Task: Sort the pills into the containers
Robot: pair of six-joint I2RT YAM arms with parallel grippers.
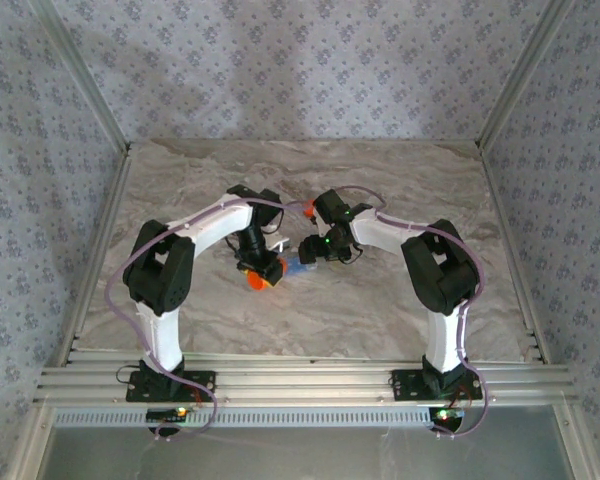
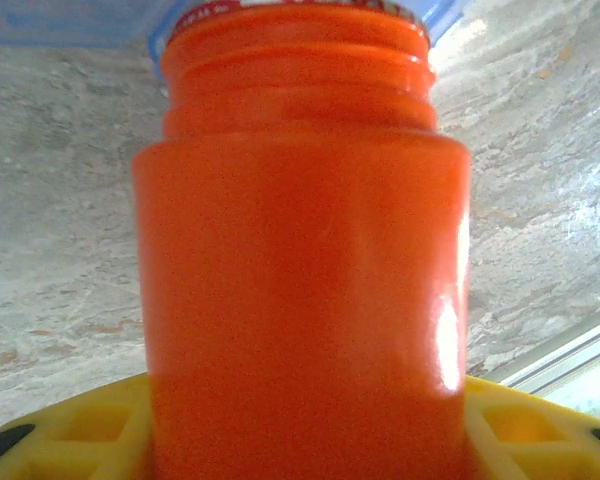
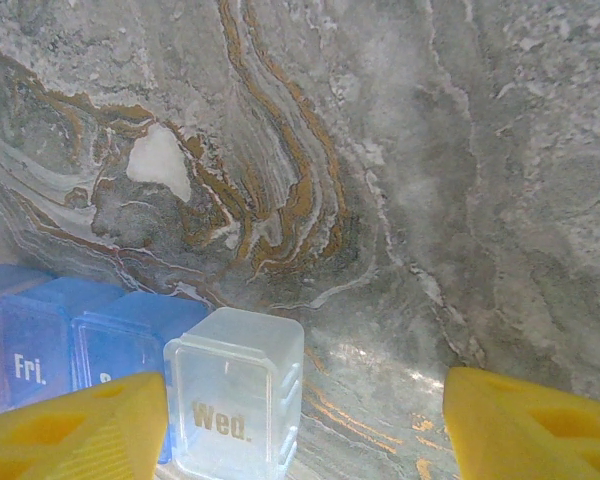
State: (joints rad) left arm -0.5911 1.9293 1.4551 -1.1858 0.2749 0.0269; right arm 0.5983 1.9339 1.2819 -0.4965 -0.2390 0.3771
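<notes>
Two white arms meet over the middle of a marble table (image 1: 380,180), walled on three sides in patterned paper, during a pill-sorting run. The left gripper (image 1: 262,274) is clenched on the orange bottle (image 2: 300,280), its yellow fingers (image 2: 70,430) pressed against either side of the body low down. The bottle's threaded neck points toward the blue pill organiser (image 1: 300,264), which lies just right of it near table centre. The right gripper (image 3: 308,405) hangs released over the organiser with its jaws wide. The clear "Wed." compartment (image 3: 235,400) sits just beside one finger, with bare marble in front of the other. A blue "Fri." compartment (image 3: 28,352) sits further left in the row.

The likeliest trouble is a spill. If the bottle tips too sharply, its contents could scatter across the marble or land in the wrong day's slot. No screw cap is on (only a red-and-white rim shows at the mouth). The low hold on a glossy wall could also let the bottle pivot. The two grippers work near each other, so a careless move by either could knock the light organiser askew. The right gripper itself crowds the space above the compartments. No pills can be made out.
</notes>
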